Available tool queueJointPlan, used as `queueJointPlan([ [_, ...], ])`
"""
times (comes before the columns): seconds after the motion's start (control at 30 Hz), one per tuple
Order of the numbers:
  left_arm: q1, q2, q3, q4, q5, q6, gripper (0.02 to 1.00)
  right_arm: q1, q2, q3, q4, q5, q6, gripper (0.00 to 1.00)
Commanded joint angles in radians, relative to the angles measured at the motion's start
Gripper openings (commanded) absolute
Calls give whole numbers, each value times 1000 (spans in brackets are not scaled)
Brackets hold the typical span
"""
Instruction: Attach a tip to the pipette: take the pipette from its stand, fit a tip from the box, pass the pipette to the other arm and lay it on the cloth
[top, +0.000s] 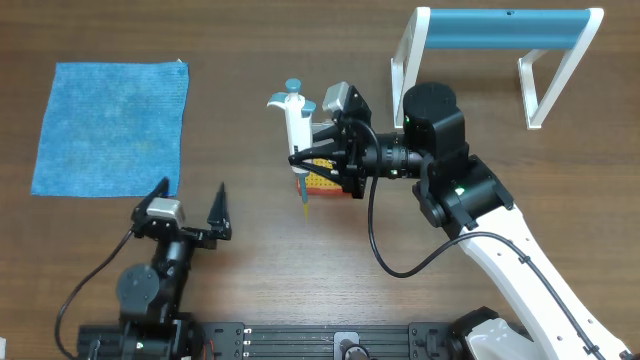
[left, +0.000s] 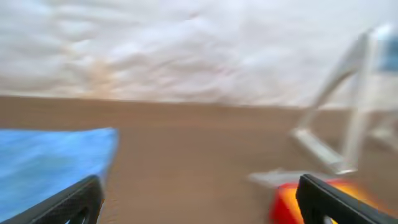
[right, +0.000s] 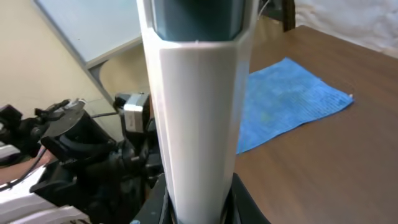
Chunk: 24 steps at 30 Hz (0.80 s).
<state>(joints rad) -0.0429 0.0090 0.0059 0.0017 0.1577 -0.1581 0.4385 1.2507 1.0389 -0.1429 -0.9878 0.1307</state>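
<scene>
A white pipette (top: 296, 125) with a teal top is held upright above the table's middle, my right gripper (top: 303, 158) shut on its body. A yellow tip (top: 304, 203) shows at its lower end, beside the orange tip box (top: 324, 184) under the gripper. In the right wrist view the pipette body (right: 198, 112) stands between the fingers of the right gripper (right: 199, 214). The blue cloth (top: 110, 130) lies flat at the far left. My left gripper (top: 192, 208) hovers open near the front left, just off the cloth's near corner, holding nothing.
The white pipette stand (top: 500, 40) with a blue top bar stands at the back right. From the left wrist I see the cloth (left: 43, 162), the tip box (left: 287, 202) and the stand (left: 348, 118). Bare brown table lies between cloth and box.
</scene>
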Motion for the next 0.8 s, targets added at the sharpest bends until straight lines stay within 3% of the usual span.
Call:
queueJointPlan([
  [0.03, -3, -6, 0, 81, 321, -180, 998, -48, -17, 16, 5, -119, 8, 75],
  [0.13, -3, -6, 0, 152, 492, -310, 996, -59, -16, 16, 0, -167, 8, 75],
  [0.27, -3, -6, 0, 240, 572, -616, 998, -78, -16, 16, -56, -241, 7, 75],
  [0.33, -3, -6, 0, 251, 483, -647, 996, -96, -16, 16, -58, -256, 7, 75],
  [0.43, -3, -5, 0, 303, 304, -858, 996, -114, -16, 16, -58, -256, 7, 75],
  [0.67, -3, 105, 147, 332, 306, -895, 996, -115, -16, 16, -58, -261, 8, 77],
  [0.77, -3, 278, 283, 330, 379, -869, 996, -115, -16, 16, -58, -280, 7, 75],
  [0.8, -3, 377, 346, 333, 447, -842, 996, -115, -16, 16, -58, -283, 8, 75],
])
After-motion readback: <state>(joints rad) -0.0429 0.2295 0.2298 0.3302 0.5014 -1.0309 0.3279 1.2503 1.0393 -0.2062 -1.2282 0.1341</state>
